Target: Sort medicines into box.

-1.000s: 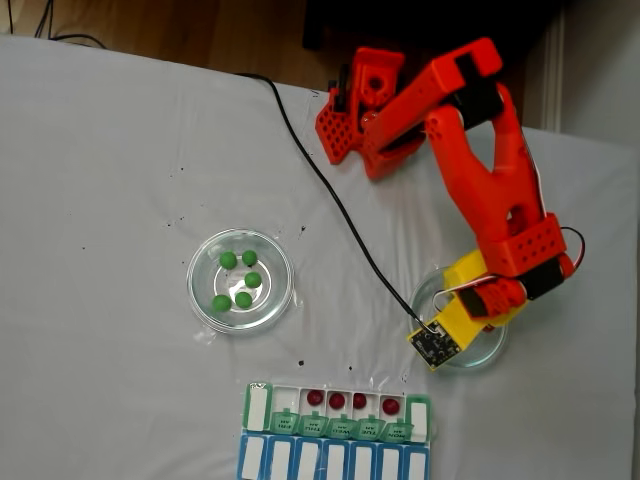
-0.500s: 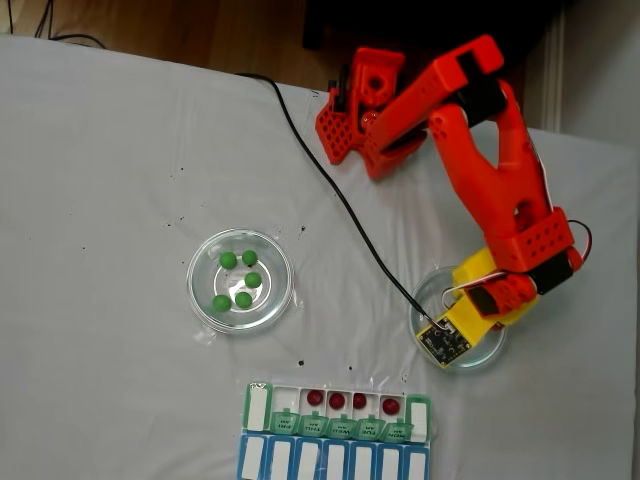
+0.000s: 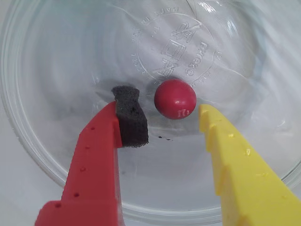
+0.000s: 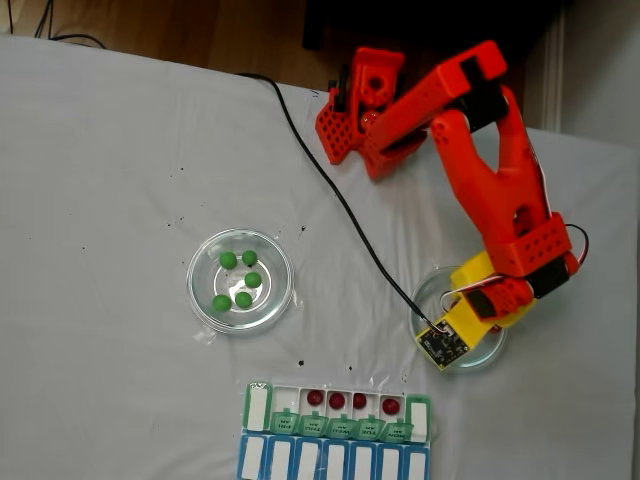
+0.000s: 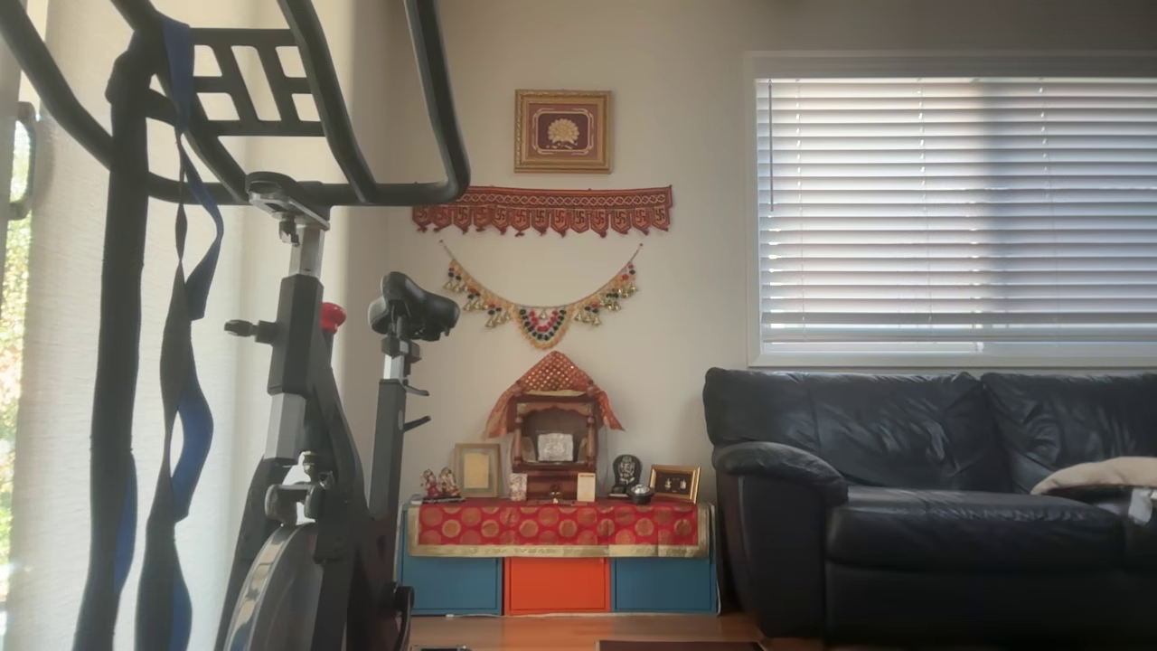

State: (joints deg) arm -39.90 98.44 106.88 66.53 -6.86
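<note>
In the wrist view the gripper (image 3: 171, 120) is open, its red finger with a dark foam pad (image 3: 129, 115) at lower left and its yellow finger (image 3: 235, 165) at lower right, both cut off by the bottom edge. Between the tips, touching neither, a red ball (image 3: 175, 98) lies on the floor of a clear glass dish (image 3: 47, 155). Raised lettering on the glass above the ball is too faint to read.

In the fixed view that dish (image 4: 490, 355) sits at lower right on the white tabletop (image 4: 100, 150), mostly covered by the orange arm (image 4: 500, 190); the gripper's tips and the ball are hidden under it.

At the bottom edge lies the pill box (image 4: 338, 412), its long axis running left to right across the frame. Its green lids are folded toward the lower edge, labels too small to read, and four red balls (image 4: 337, 400) sit in the open compartments. The blue-framed row (image 4: 330, 462) just below it is cut off by the frame.

Left of centre a second glass dish (image 4: 200, 300) holds five green balls (image 4: 243, 299).

The other view shows an exercise bike (image 5: 307, 434) and, farther back, a black sofa (image 5: 940, 488).
</note>
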